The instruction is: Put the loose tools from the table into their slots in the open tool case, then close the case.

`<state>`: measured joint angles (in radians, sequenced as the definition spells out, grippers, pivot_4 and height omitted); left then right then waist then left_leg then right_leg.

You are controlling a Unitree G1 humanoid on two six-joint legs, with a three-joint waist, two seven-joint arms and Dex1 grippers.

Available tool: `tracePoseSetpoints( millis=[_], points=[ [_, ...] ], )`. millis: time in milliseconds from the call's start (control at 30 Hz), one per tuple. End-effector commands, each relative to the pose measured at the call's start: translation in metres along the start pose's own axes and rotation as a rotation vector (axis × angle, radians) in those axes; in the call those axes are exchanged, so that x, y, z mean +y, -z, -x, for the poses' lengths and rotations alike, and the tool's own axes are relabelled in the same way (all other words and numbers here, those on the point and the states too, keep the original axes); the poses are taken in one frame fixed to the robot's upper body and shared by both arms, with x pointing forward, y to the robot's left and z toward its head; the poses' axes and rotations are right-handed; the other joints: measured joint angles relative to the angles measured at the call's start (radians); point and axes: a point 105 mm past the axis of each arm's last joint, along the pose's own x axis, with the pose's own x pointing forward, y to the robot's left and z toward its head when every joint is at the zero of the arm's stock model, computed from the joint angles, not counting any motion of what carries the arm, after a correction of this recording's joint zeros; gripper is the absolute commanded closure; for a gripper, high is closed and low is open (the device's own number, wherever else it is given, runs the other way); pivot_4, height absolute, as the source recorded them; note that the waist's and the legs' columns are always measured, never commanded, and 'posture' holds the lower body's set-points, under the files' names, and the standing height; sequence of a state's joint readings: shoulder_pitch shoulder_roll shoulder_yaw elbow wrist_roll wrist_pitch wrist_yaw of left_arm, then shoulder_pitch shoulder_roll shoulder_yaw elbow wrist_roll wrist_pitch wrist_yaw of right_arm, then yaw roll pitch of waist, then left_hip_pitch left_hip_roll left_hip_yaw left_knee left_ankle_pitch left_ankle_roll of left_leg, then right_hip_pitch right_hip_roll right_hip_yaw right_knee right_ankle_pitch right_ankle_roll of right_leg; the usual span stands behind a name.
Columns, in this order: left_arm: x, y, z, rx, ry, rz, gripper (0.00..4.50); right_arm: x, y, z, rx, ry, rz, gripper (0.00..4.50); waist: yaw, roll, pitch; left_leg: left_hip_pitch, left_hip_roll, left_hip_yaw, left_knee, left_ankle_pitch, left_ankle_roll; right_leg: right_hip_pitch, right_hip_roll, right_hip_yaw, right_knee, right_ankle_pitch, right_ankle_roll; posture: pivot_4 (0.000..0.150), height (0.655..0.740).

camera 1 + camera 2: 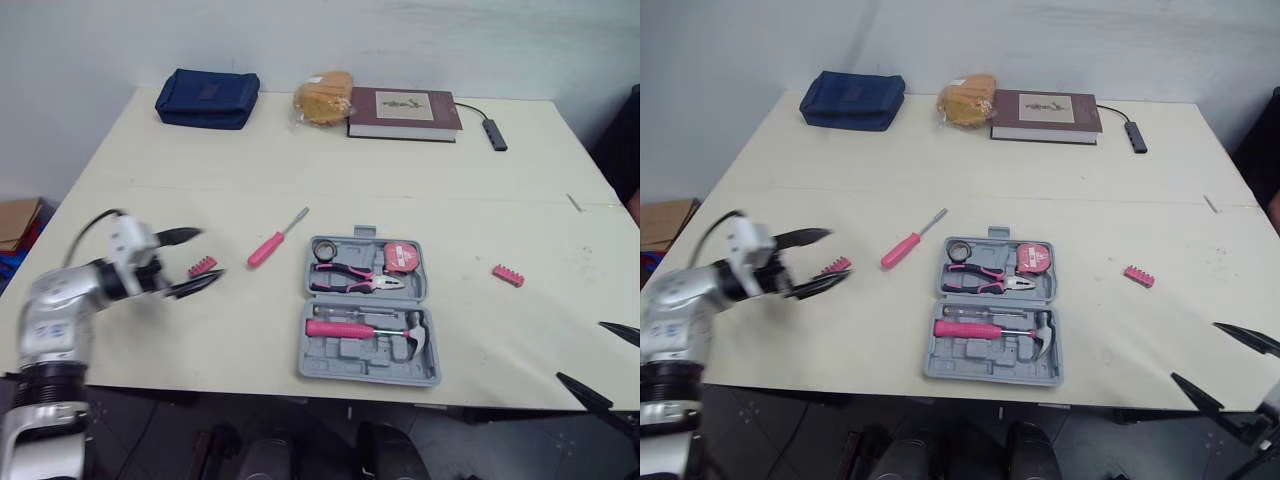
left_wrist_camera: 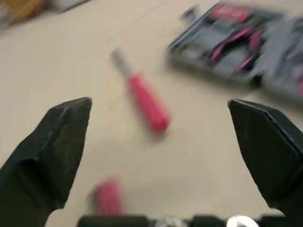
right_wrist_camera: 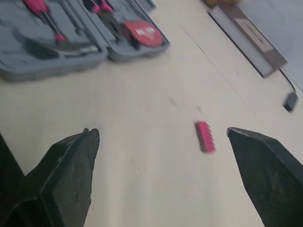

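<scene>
Table (image 1: 200, 170): pale cream, seen from above and in front; the work lies along the near half
Tool case (image 1: 345, 352): grey, lying open and flat near the front edge, centre; lid not yet closed
Already slotted: pliers (image 1: 350, 280) and tape measure (image 1: 400, 257) in the far half; hammer (image 1: 415, 335) in the near half; some near recesses look bare
Pink screwdriver (image 1: 266, 249): loose on the table just left of the case, lying at a slant, metal tip pointing away
Left bit holder (image 1: 203, 266): small pink strip, loose, between the screwdriver and the table's left edge
Right bit holder (image 1: 507, 275): matching pink strip, loose, well to the right of the case
Left pincer (image 1: 210, 252): fingers spread wide, holding nothing; it is moving fast near the left bit holder, not lined up to take that piece
Right pincer (image 1: 580, 350): fingers spread wide, holding nothing; low at the near right corner, apart from the right bit holder; likely waiting its turn
Back of table: blue pouch (image 1: 207, 98) and book (image 1: 403, 113), no part of the job
Progress: early, by my judgement; three loose pieces remain
</scene>
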<state>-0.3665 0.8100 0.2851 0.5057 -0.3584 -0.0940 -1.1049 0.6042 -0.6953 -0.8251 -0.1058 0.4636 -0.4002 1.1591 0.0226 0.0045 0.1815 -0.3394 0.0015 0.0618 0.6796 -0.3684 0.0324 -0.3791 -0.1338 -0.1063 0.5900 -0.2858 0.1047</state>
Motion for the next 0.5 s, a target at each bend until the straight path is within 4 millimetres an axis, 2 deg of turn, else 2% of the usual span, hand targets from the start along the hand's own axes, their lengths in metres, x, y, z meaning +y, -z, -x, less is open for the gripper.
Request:
tracePoseSetpoints(
  millis=[33,67,133,233,367,500],
  points=[
    [0.024,0.002,0.035,0.025,-0.161,-0.06,0.05,-0.009,0.014,0.016,0.037,0.06,0.035,0.0,0.004,0.0,0.001,-0.001,0.0,0.0,0.0,0.0,0.0,-0.001,0.0,0.0,0.0,0.0,0.0,0.15,0.74],
    [0.027,0.006,0.044,0.046,-0.186,-0.059,0.05,-0.012,0.019,0.02,0.05,0.084,0.037,0.0,0.002,0.0,0.001,-0.001,0.0,0.0,0.0,-0.001,0.0,-0.001,-0.001,0.0,-0.001,0.0,0.0,0.15,0.74],
    [0.033,0.022,0.075,0.123,-0.267,-0.038,0.05,-0.02,0.034,0.031,0.088,0.154,0.023,0.0,-0.001,0.003,0.002,-0.001,-0.001,0.0,-0.001,-0.002,0.0,0.0,-0.001,0.0,-0.001,0.0,0.0,0.15,0.74],
    [0.043,0.03,0.109,0.149,-0.392,0.001,0.05,-0.023,0.049,0.045,0.142,0.207,0.001,0.0,-0.004,0.005,0.003,-0.001,-0.001,0.002,-0.003,-0.003,0.001,-0.002,-0.001,0.0,-0.003,0.0,0.0,0.15,0.74],
    [0.046,0.042,0.144,0.21,-0.507,0.033,0.05,-0.022,0.064,0.063,0.197,0.267,-0.035,0.0,-0.004,0.005,0.004,0.001,-0.001,0.005,-0.009,-0.003,0.0,-0.004,-0.002,0.0,-0.003,0.0,0.0,0.15,0.74],
    [0.041,0.056,0.168,0.256,-0.575,0.078,0.05,-0.018,0.075,0.073,0.232,0.308,-0.071,0.0,-0.006,0.006,0.004,0.004,-0.001,0.007,-0.013,-0.003,-0.006,-0.004,-0.002,0.0,-0.003,0.0,0.0,0.15,0.74]
  ],
)
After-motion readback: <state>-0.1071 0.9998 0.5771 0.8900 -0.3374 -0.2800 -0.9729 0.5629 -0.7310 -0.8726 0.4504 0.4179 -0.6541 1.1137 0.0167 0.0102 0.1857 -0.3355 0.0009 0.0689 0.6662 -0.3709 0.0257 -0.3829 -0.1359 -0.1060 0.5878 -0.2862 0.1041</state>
